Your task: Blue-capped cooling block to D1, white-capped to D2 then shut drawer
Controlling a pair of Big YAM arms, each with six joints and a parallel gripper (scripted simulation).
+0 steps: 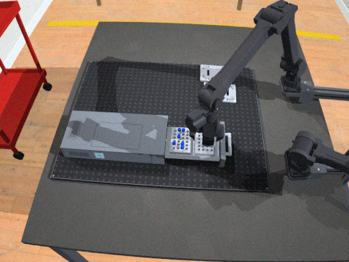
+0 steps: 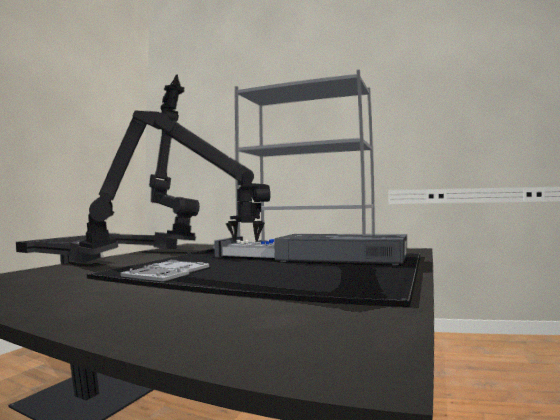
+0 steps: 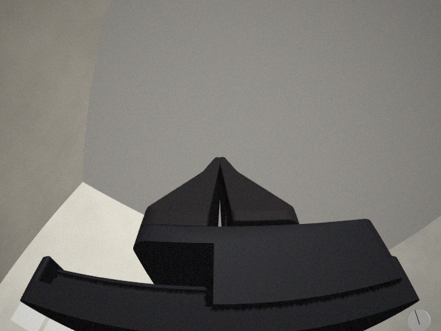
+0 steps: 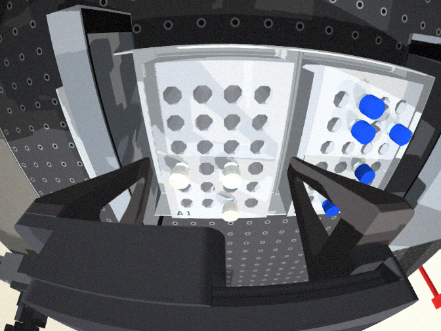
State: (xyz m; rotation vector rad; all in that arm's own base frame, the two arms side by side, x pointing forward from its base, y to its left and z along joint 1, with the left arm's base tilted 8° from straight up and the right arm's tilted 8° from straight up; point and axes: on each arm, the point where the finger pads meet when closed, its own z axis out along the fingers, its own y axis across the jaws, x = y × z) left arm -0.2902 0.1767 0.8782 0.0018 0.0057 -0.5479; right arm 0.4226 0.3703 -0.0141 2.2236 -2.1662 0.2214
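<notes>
The right claw stands wide apart, unloaded, its tips on either side of the white-capped cooling block — contact unclear. That block sits in the open drawer; the blue-capped cooling block lies beside it, nearer the cooler COLD. Well off — above the bench — the left claw is together, gripping nothing.

Looks like a laboratory or lab-automation workcell. Cooling blocks with blue-capped tubes and white-capped tubes in a cooler drawer; a perforated deck board on the desk; metal shelving against a plain wall; a red wheeled cart; yellow tape along a wood-look floor.
</notes>
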